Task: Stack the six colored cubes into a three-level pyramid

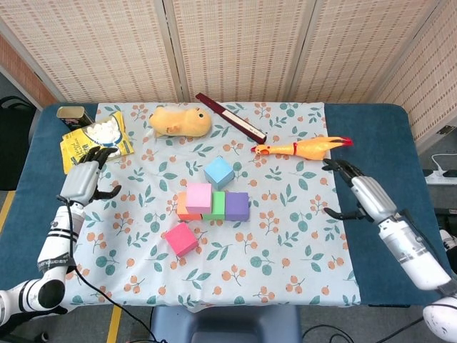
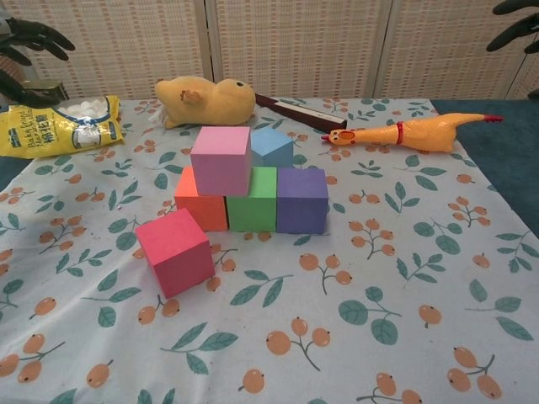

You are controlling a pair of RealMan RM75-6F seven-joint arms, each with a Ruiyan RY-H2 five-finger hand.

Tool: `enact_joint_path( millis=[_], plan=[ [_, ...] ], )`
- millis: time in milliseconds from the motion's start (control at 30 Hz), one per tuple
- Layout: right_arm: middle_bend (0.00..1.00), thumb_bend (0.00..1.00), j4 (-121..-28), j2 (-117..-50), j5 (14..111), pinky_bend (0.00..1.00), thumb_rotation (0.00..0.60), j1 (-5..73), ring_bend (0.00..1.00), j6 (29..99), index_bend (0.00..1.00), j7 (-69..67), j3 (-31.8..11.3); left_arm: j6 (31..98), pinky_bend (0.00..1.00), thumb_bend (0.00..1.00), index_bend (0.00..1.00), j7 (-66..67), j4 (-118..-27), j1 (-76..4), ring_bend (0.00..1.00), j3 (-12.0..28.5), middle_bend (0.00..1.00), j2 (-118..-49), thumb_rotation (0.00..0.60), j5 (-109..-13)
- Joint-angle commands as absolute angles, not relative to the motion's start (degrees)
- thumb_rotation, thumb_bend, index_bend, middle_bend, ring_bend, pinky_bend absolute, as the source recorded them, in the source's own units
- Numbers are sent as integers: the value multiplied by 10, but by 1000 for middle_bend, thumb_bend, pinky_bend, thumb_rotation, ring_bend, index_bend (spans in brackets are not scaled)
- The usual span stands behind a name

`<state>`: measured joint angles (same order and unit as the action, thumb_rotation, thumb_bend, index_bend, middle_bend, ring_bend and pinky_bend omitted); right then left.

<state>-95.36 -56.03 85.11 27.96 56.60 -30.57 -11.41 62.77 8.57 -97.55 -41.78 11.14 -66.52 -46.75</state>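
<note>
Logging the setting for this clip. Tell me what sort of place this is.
Probably an indoor lab or demo setup: a table under a floral cloth, woven folding screens behind it, and toy props such as cubes and a rubber chicken.

The yellow snack bag (image 2: 61, 126) carries print — too small and blurred to read.

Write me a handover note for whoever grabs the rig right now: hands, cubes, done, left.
Left robot hand: open, holding nothing, near the yellow snack bag.
Right robot hand: open, holding nothing, at the cloth's right edge.
Done: base row of orange cube, green cube, purple cube; pink cube sits on top, over orange and green.
Left: one more cube on level two over green and purple, then the cap. Loose: red cube in front, blue cube behind.
</note>
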Motion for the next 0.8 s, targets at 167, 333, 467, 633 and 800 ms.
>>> enact_joint_path(
  millis=[167,333,467,633,800],
  plan=[
    [163,156,-887,-610,814,106,600,446,0,363,0,-296,-153,673,146,312,171,105,-986,-375,44,77,150,-669,600,-532],
    [163,119,-791,-678,801,107,600,541,0,269,0,-237,-154,679,146,311,172,106,-1001,-356,45,66,151,-659,600,-563],
    [164,76,-690,-754,787,107,600,604,0,229,0,-193,-154,681,144,310,173,98,-1007,-342,44,65,151,-651,600,-575],
    [161,56,-582,-832,779,107,600,661,0,191,0,-170,-150,686,142,310,174,87,-1005,-327,42,67,149,-647,600,-585],
    [135,13,-485,-904,802,107,600,701,0,179,0,-166,-134,690,137,308,174,73,-1001,-310,34,72,145,-644,600,-587]
  ],
)
